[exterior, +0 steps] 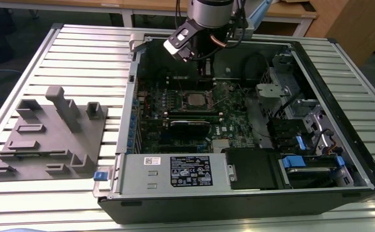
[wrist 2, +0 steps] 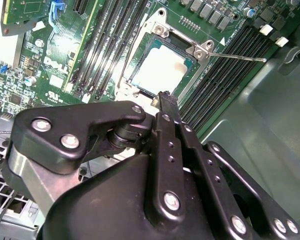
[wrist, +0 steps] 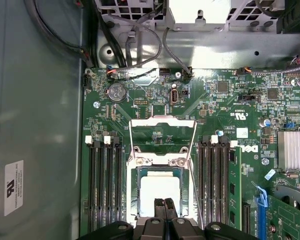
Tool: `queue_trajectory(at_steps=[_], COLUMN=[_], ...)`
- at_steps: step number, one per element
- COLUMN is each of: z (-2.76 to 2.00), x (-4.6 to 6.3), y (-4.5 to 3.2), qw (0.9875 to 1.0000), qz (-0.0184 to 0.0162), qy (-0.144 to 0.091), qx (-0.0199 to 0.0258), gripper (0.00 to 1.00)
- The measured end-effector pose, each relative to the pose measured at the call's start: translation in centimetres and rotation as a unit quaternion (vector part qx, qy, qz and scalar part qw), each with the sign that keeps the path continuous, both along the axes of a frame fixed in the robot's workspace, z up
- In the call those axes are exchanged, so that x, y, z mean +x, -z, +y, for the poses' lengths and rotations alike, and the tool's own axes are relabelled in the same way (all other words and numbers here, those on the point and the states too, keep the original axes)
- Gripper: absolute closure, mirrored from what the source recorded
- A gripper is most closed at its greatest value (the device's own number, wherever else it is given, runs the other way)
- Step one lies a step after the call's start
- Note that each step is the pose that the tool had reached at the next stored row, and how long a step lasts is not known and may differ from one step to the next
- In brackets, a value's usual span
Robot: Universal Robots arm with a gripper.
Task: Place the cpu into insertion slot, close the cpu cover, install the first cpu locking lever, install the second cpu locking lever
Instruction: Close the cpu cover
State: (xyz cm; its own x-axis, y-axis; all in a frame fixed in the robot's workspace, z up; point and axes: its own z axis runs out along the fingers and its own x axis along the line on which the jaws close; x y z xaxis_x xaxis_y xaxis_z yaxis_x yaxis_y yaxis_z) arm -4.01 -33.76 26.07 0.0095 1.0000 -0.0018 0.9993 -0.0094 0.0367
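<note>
Cpu (wrist: 160, 186) lay seated in the insertion slot (wrist: 135, 190), inside the open computer case (exterior: 239, 203) on the slatted bench (exterior: 78, 48). Cpu cover (wrist: 162, 120) was flipped open, away from the slot. Claw (wrist: 164, 204) hung close over the cpu's edge with its fingers pressed together, gripping nothing. Contact with the cpu could not be told.

Your arm (exterior: 210, 12) comes in from the top edge of the exterior view, and its silver wrist joint (exterior: 208, 21) is turned so that your gripper (exterior: 205, 67) points almost straight down. In the first wrist view the two black fingers (wrist: 160, 207) lie side by side, tips pressed together with no gap. In the second wrist view the black linkage bars (wrist 2: 170, 160) behind them sit folded in close, running straight out from the gripper's body.
</note>
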Motion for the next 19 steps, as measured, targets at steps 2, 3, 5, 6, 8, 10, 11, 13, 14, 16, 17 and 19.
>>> queue_trajectory(at_steps=[2, 3, 5, 6, 8, 10, 11, 13, 14, 16, 17, 19], z=[0.00, 0.00, 0.00, 0.00, 0.00, 0.00, 0.00, 0.00, 0.00, 0.00, 0.00, 0.00], x=[0.1, 0.1, 0.2, 0.3, 0.5, 0.6, 0.7, 0.8, 0.9, 1.0, 1.1, 1.2], y=[-0.01, 0.00, 0.00, 0.00, 0.00, 0.00, 0.00, 0.00, 0.00, 0.00, 0.00, 0.00], qw=[1.0000, 1.0000, 1.0000, 1.0000, 1.0000, 1.0000, 1.0000, 1.0000, 1.0000, 1.0000, 1.0000, 1.0000], qz=[0.0000, 0.0000, 0.0000, 0.0000, 0.0000, 0.0000, 0.0000, 0.0000, 0.0000, 0.0000, 0.0000, 0.0000], qy=[0.000, 0.000, 0.000, 0.000, 0.000, 0.000, 0.000, 0.000, 0.000, 0.000, 0.000, 0.000], qx=[-0.0001, 0.0000, 0.0000, 0.0000, 0.0000, 0.0000, 0.0000, 0.0000, 0.0000, 0.0000, 0.0000, 0.0000], gripper=[0.89, 0.89, 0.89, 0.89, 0.89, 0.89, 0.89, 0.89, 0.89, 0.89, 0.89, 0.89])
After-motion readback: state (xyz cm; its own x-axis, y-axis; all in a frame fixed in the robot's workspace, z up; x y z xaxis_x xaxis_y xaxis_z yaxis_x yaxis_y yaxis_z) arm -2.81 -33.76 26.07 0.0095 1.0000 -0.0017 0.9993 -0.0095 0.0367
